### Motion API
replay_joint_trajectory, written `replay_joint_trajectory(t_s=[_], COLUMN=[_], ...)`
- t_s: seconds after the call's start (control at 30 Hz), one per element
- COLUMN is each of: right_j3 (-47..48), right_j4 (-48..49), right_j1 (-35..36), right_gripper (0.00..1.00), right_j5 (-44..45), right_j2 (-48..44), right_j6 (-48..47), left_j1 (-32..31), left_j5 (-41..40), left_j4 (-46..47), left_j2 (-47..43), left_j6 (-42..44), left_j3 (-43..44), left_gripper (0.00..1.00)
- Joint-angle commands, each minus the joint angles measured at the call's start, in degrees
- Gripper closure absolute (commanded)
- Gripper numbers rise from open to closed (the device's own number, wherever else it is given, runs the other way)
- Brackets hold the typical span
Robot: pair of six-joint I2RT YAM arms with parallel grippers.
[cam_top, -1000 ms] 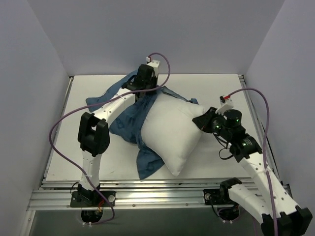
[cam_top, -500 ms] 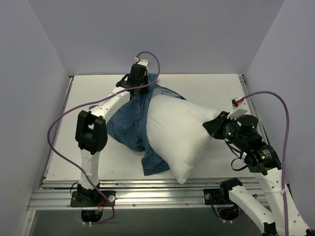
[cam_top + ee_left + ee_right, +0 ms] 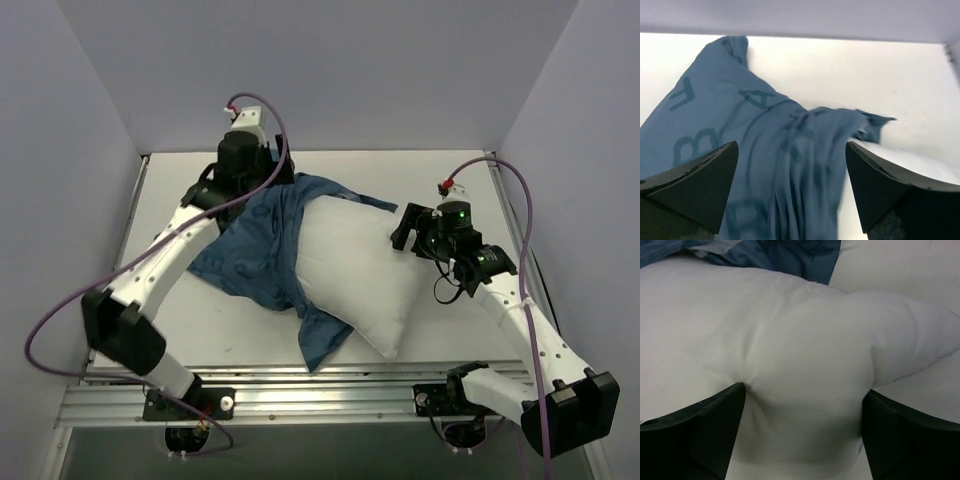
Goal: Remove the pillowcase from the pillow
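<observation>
The plain white pillow lies in the middle of the table. The blue printed pillowcase drapes over its left side, with a loose tail hanging toward the front edge. My left gripper hovers at the pillowcase's far end. In the left wrist view it stands wide open above the lettered fabric, gripping nothing. My right gripper sits at the pillow's right side. In the right wrist view its jaws are spread open, and a bulge of the pillow fills the gap between them.
The white table is boxed in by pale walls at the back and on both sides. An aluminium rail runs along the near edge by the arm bases. Purple cables loop off both arms.
Both grippers have opened. The left one let go of the pillowcase and drew back to the left. The right one released the pillow's corner, and the pillow settled flatter.
</observation>
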Motion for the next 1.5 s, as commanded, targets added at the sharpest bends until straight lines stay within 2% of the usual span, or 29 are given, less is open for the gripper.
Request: replay_joint_trajectory(t_s=[0.0,0.03,0.1,0.23,0.37,0.53,0.6,0.67,0.7,0.77,0.8,0.93,1.0,1.07,1.3,1.33,1.4,1.43,1.47], right_j3=[5.86,6.56,7.97,8.77,8.33,5.7,5.08,4.11,3.76,2.71,2.62,3.05,3.49,3.49,1.3,1.3,1.38,1.47,1.56], right_j4=[3.46,3.1,2.05,-0.15,-4.18,-3.59,-3.49,-3.67,-3.67,-3.32,-3.4,-4.11,-4.9,-4.9,-1.74,-0.69,0.28,1.5,2.04], right_j1=[0.25,0.6,1.92,6.74,11.94,15.37,17.56,20.11,23.6,27.83,32.12,40.76,42.17,42.44,41.48,41.39,40.78,40.6,40.25], right_gripper=[0.12,0.05,0.0,0.0,0.0,0.0,0.0,0.0,0.0,0.0,0.0,0.0,0.0,0.0,0.01,0.04,0.25,0.36,0.54], right_j5=[6.18,7.15,10.04,14.35,20.25,15.7,11.56,11.9,12.95,18.02,19.71,29.29,33.42,33.96,36.69,36.69,36.25,35.9,35.2], right_j2=[2.78,2.87,2.09,-0.63,-3.71,-7.49,-7.59,-6.8,-6.53,-5.04,-4.25,4.51,8.04,13.23,24.92,25.63,26.86,27.74,28.1], right_j6=[-3.2,-3.56,-4.35,-4.53,-2.78,-3.12,-3.21,-2.08,-1.63,-0.49,-0.22,0.48,0.92,0.31,0.22,0.22,0.13,-0.22,-0.4], left_j1=[-3.09,-3.97,-7.04,-10.65,-14.43,-18.22,-19.36,-19.45,-19.45,-19.45,-19.45,-19.45,-19.45,-19.45,-19.45,-19.45,-19.45,-19.45,-19.45], left_j5=[0.9,0.82,0.21,1.34,3.54,5.12,4.69,4.42,4.07,3.63,3.63,3.63,3.81,3.63,2.31,2.4,2.75,3.01,3.36], left_j4=[0.36,-0.17,-1.32,-2.29,-0.55,7.1,10.71,12.9,13.7,15.45,15.73,15.99,16.08,15.82,14.59,14.85,15.2,15.64,15.81], left_j2=[-11.14,-14.9,-18.61,-27.74,-32.86,-34.19,-33.4,-31.9,-31.29,-29.53,-28.92,-26.63,-26.63,-27.41,-30.67,-30.58,-29.97,-29.62,-29.27], left_j6=[-2.56,-3.08,-4.05,-8.7,-13.1,-17.15,-17.06,-16.8,-16.71,-16.62,-16.36,-16.01,-15.83,-15.92,-15.92,-15.83,-15.74,-15.66,-15.66], left_j3=[-5.62,-7.29,-13.52,-25.56,-35.94,-47.19,-48.87,-49.84,-50.19,-50.72,-50.64,-50.55,-50.9,-51.34,-53.8,-53.97,-54.15,-54.06,-53.98], left_gripper=[0.04,0.05,0.05,0.03,0.0,0.06,0.06,0.06,0.07,0.08,0.09,0.19,0.23,0.28,0.29,0.29,0.29,0.28,0.28])
